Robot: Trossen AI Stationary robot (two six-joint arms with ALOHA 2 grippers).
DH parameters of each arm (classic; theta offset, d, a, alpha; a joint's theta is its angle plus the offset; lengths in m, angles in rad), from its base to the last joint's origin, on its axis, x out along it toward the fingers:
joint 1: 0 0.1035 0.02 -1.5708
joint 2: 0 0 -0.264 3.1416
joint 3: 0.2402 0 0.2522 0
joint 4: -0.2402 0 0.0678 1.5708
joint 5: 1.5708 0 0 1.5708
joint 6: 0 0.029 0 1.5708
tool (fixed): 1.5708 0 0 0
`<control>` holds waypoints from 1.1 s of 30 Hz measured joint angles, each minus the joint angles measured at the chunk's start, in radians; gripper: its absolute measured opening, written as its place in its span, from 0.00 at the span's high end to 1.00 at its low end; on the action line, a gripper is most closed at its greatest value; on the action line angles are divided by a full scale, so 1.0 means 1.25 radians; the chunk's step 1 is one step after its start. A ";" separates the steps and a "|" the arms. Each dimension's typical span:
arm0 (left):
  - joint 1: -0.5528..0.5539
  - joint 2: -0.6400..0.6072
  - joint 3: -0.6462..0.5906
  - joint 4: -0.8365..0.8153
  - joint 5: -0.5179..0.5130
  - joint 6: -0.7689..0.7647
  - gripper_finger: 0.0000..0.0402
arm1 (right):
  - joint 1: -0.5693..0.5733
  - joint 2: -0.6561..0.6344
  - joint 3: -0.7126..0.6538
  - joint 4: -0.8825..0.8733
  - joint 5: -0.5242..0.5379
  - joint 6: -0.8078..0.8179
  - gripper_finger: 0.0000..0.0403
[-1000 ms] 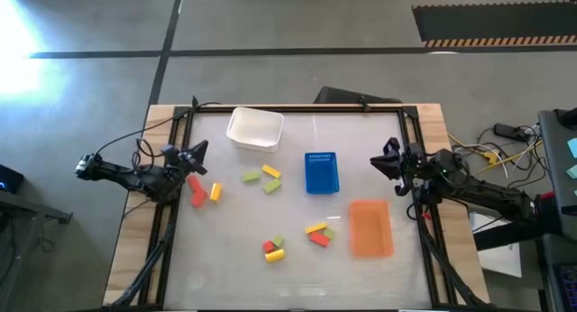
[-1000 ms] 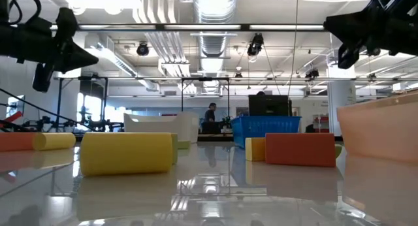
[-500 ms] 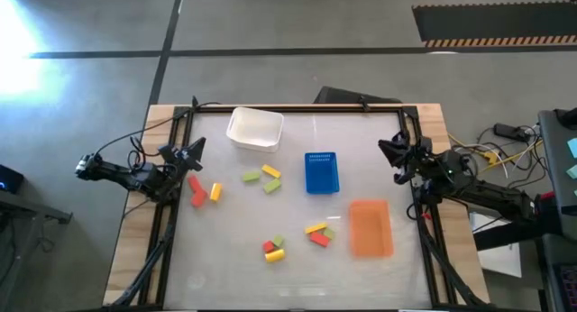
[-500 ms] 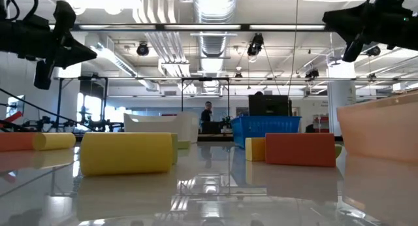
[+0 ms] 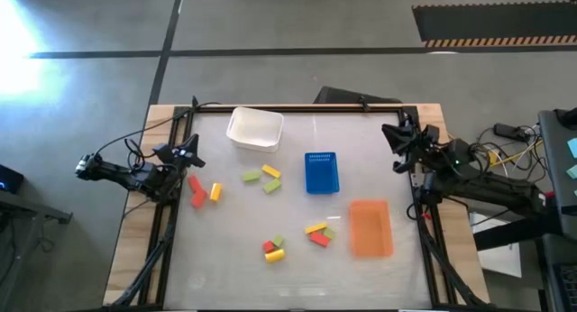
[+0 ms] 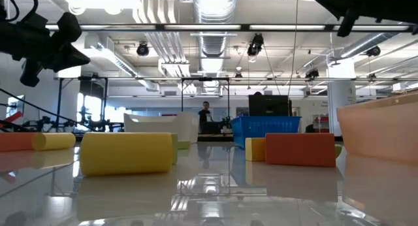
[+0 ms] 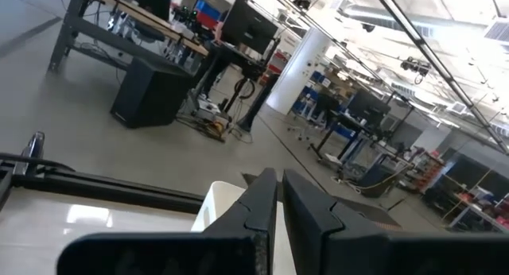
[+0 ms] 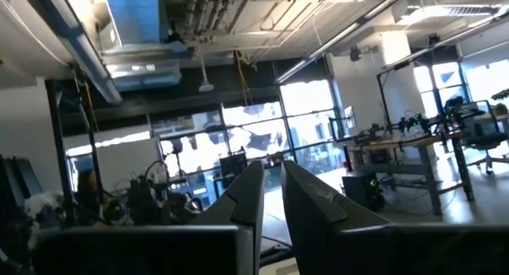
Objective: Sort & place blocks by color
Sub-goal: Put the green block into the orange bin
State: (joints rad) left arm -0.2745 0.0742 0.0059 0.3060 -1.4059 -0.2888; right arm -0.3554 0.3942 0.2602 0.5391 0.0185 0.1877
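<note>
Low view: orange tray (image 6: 382,131) cut off at the frame edge.

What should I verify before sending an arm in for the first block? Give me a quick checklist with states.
1. Left gripper empty: ok, shut, at the table's left edge.
2. Right gripper empty: ok, shut, at the right edge.
3. Jaws open for a pick: not ok, both shut.
4. Blocks reachable: ok, red block and yellow block lie nearest the left gripper.
5. Containers empty: ok, white tub, blue tray and orange tray hold nothing.
6. Which colour goes where: cannot tell.
</note>
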 joint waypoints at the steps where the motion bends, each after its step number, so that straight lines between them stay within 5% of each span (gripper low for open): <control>1: 0.000 0.000 0.000 0.000 0.000 0.002 0.98 | 0.002 0.023 0.016 -0.001 0.000 -0.007 0.91; 17: 0.000 0.000 0.000 0.053 0.008 0.012 0.98 | 0.174 0.329 0.249 -0.013 0.011 -0.168 0.91; 22: 0.000 0.000 0.006 0.105 0.020 0.049 0.98 | 0.235 0.406 0.303 0.004 0.074 -0.201 0.91; 33: 0.000 -0.002 0.051 0.124 0.238 0.098 0.98 | 0.314 0.594 0.445 -0.009 0.078 -0.187 0.96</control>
State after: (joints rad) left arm -0.2743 0.0723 0.0692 0.4613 -1.1080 -0.1669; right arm 0.0375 1.1364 0.8169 0.5279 0.1162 -0.0456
